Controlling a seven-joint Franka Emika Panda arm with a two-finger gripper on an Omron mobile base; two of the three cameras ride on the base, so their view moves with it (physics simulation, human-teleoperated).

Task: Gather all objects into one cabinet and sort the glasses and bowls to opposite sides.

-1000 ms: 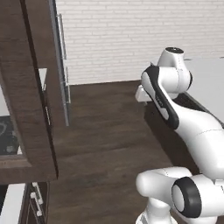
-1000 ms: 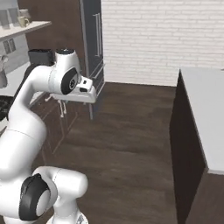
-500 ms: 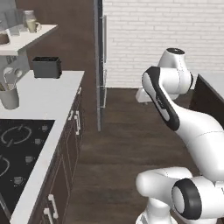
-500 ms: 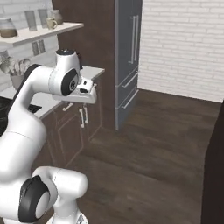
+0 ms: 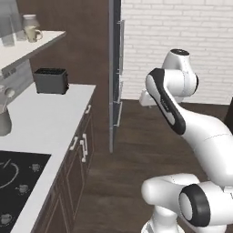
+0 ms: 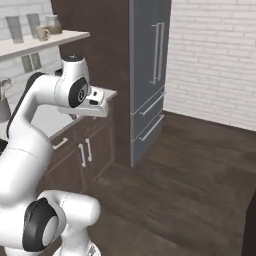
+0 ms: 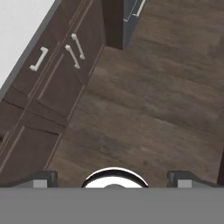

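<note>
Since a second ago the whole scene has swung past both base cameras, so the base has been turning: the dark cabinet door that stood close on the left has given way to a white counter [image 5: 43, 113], a wall shelf [image 5: 32, 45] and a tall grey refrigerator [image 6: 150, 75].

Of the task's things, a cream mug [image 5: 32, 33] stands on the wall shelf at far left, just in front of a lidded jar [image 5: 29, 20]; the right base view shows the mug [image 6: 44, 34] small and high at its far left. The tumbler, red cup and wooden bowl cannot be picked out. On the counter below the shelf sits a dark toaster [image 5: 51, 80], and a stovetop [image 5: 18, 182] lies nearer.

The arm is folded high, well apart from any tableware. The gripper [image 7: 113, 179] points down at the wood floor [image 7: 153, 100] beside the lower cabinet doors [image 7: 57, 83], with its fingers [image 7: 41, 178] spread wide and nothing between them.

Risks, as I judge them: the mug stands high and close to the jar, so a reach from here could knock the jar or clip the shelf edge. If the base stops too near the counter, the elbow could strike the refrigerator or the counter's edge. The small handled mug could also twist or slip in a wide grasp.
</note>
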